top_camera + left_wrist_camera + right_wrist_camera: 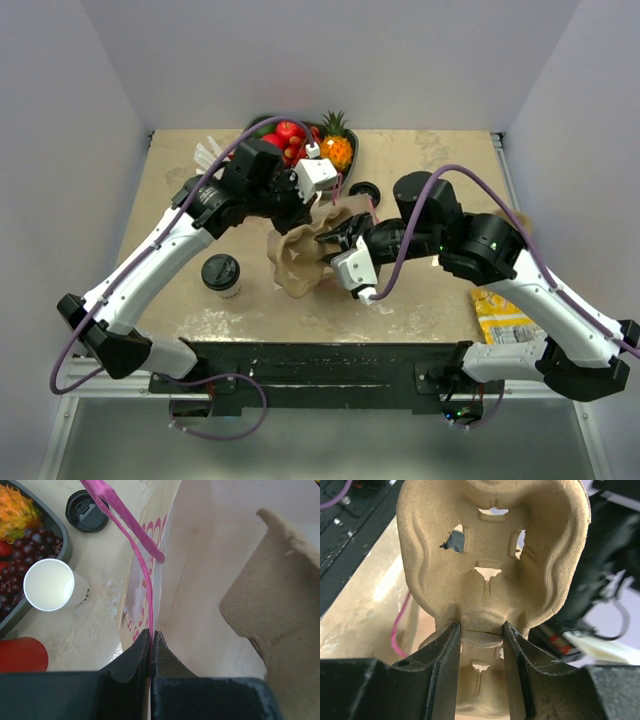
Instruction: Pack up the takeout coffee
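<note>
While my left pincer (pixel 151 647) is pressed together on the rim of the paper bag (pixel 200 580), nipping one thin wall between both fingers at the bottom centre of the left wrist view, the bag's pale inside opens out to the right of that pinch. A pink handle (pixel 125 530) runs from the top of that frame down along the bag's printed outer face. At the right edge, a corner of the cardboard cup carrier (pixel 280 595) shows against the inner wall; how far in it sits I cannot tell.

My right pincer (pixel 481 630) is pinching that carrier, one finger on each side of a raised fold in the lower middle of the right wrist view, with the cup wells filling the frame above.

From overhead, the takeout coffee (pixel 220 272) stands upright on the table (pixel 430 300) left of centre, black lid on, just below my left forearm. It is well apart from the bag and from both pincers.

Left of the bag in the left wrist view are a lidless white cup (pixel 48 585) beside the dark fruit tray (pixel 60 535), a loose black lid (pixel 87 511) at the upper left, and a red cup (pixel 22 654) in the lower left corner. A yellow snack packet (pixel 503 315) lies at the overhead frame's lower right, beside my right arm.
</note>
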Motion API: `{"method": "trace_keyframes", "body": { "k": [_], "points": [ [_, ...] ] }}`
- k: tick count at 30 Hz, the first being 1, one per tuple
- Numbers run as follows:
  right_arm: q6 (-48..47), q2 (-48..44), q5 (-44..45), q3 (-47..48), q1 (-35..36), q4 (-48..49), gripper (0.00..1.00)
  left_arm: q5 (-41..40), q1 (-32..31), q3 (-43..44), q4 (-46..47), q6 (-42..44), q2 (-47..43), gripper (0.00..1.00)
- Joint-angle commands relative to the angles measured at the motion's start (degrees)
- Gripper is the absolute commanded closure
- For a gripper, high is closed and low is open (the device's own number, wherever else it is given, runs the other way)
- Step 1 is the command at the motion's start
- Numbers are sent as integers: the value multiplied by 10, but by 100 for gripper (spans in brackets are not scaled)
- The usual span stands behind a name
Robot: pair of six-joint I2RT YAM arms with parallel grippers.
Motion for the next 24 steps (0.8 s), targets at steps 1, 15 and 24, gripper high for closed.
{"method": "trace_keyframes", "body": {
  "k": [1, 15, 24],
  "points": [
    [-18, -11, 17, -14, 2, -19, 100, 16, 0, -7, 14, 1, -26, 100],
    [45, -5, 85, -52, 2, -35, 100, 17, 0, -36, 18, -12, -53, 100],
    [146, -4, 41, -28, 2, -8, 100, 26, 0, -62, 25, -26, -51, 100]
  ]
}}
